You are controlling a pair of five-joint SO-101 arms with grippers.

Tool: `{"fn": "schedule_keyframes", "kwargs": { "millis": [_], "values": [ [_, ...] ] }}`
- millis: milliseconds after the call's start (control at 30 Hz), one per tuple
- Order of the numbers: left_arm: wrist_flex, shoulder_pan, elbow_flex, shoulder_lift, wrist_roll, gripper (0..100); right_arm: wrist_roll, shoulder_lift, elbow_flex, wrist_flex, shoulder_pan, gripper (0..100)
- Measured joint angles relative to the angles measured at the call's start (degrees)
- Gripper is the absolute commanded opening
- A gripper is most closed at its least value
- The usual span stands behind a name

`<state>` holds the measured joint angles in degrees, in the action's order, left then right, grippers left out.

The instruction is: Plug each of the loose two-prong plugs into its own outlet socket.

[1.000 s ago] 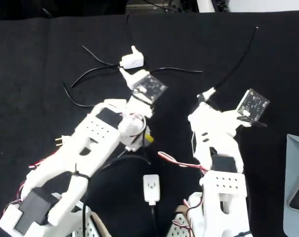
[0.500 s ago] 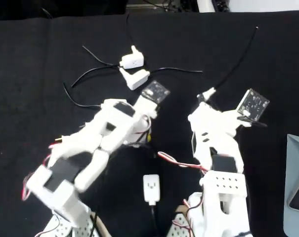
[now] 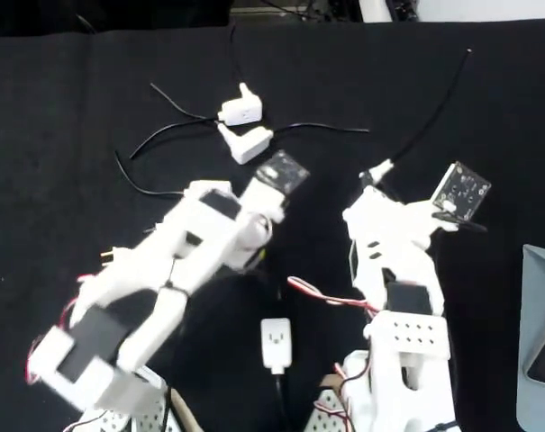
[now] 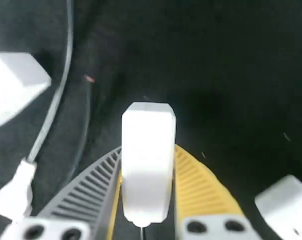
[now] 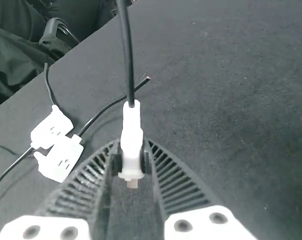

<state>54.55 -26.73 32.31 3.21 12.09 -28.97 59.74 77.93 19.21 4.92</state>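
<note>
Evidently two plugs have been seated, each in its own socket, as far as can be judged, so only part of the task is taken to lie ahead. The right gripper (image 5: 132, 150) is seen with its jaws closed on a white two-prong plug (image 5: 132, 127), which is gripped by its body and held above the tabletop (image 5: 230, 75), its black cable (image 5: 127, 50) running away from the wrist. That plug is kept well apart from the first socket (image 5: 52, 127) and the second socket (image 5: 61, 159), which lie just beside each other on the cloth each with a plug already seated in it. The left gripper (image 4: 148, 149) is shown with its jaws clamped on a white block (image 4: 148, 170) with rounded corners. Whether this is a plug body or a socket cannot be told, since its face is turned away. Near it a loose plug (image 4: 13, 195) on a grey cable (image 4: 53, 120) is seen lying on the cloth, joined to nothing. A third socket (image 3: 277, 340) is found between the two arm bases in the high view, and its face is unoccupied. What is left is judged to be every remaining pairing: each plug has to be carried to a free socket, lined up with the slots and pushed home
</note>
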Motion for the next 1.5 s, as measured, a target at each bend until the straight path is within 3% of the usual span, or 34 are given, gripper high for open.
{"fn": "schedule_keyframes", "kwargs": {
  "millis": [100,200,367,567,800,1133,1300,1500],
  "values": [
    [0.00,-0.26,6.07,7.38,-0.62,7,0.00,0.00,0.00,0.00,0.00,1.2],
    [0.00,-0.26,11.16,12.40,-0.70,16,0.00,0.00,0.00,0.00,0.00,1.2],
    [-1.85,0.18,18.11,13.45,-2.02,25,0.00,0.00,0.00,0.00,0.00,1.2],
    [-3.96,7.03,19.34,14.24,-3.52,26,0.00,0.00,0.88,0.00,0.00,1.2],
    [-3.87,17.85,17.67,14.77,0.00,26,0.00,0.00,0.88,0.00,-0.79,1.2],
    [7.82,19.08,8.88,14.77,0.35,26,2.02,0.00,1.14,0.00,-1.67,1.2],
    [10.64,19.25,8.35,19.52,3.60,26,9.58,0.00,1.93,0.00,-10.02,1.2],
    [10.46,20.75,14.51,36.40,3.96,26,15.12,0.00,1.05,2.64,-16.18,1.2]
  ]
}}
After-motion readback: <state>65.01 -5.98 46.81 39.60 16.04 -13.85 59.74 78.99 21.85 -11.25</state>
